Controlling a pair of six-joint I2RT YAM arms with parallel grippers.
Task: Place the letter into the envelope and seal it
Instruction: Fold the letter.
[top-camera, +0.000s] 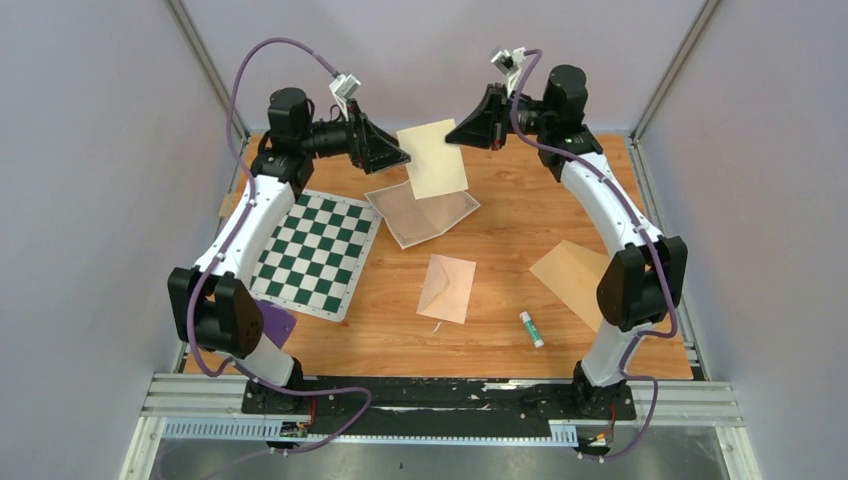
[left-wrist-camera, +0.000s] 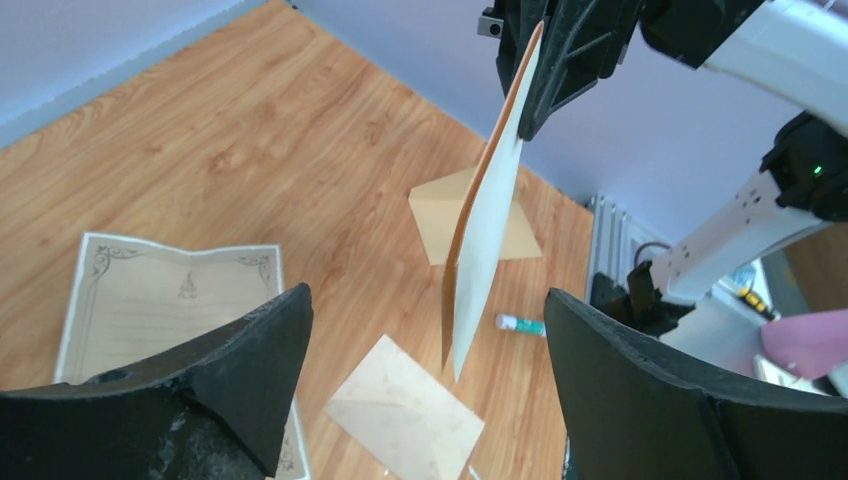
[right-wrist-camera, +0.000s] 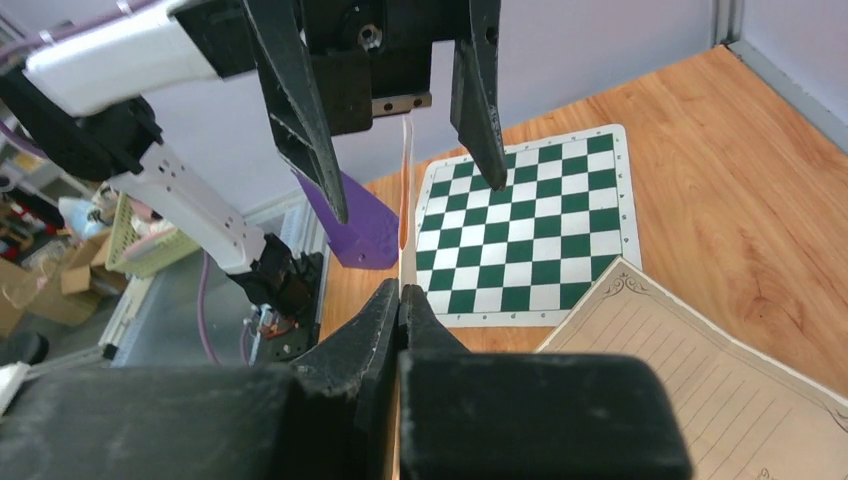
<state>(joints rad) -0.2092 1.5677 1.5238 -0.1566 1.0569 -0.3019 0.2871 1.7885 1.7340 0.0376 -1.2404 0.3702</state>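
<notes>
The letter (top-camera: 422, 212), a cream sheet with a dark ornate border, lies flat on the table at the back centre; it also shows as the letter (left-wrist-camera: 150, 290) and the letter (right-wrist-camera: 700, 380). The tan envelope (top-camera: 447, 288) lies nearer, flap side up, seen too as the envelope (left-wrist-camera: 405, 415). Above the letter hangs a plain cream-and-tan card (top-camera: 435, 165), edge-on as the card (left-wrist-camera: 490, 200). My right gripper (top-camera: 452, 135) (right-wrist-camera: 402, 292) is shut on its right edge. My left gripper (top-camera: 405, 155) (left-wrist-camera: 425, 295) stands open, its jaws on either side of the card without touching it.
A green chessboard mat (top-camera: 315, 250) lies at the left, with a purple piece (top-camera: 275, 322) by the left arm's base. A second tan sheet (top-camera: 572, 280) and a glue stick (top-camera: 531, 329) lie at the right front.
</notes>
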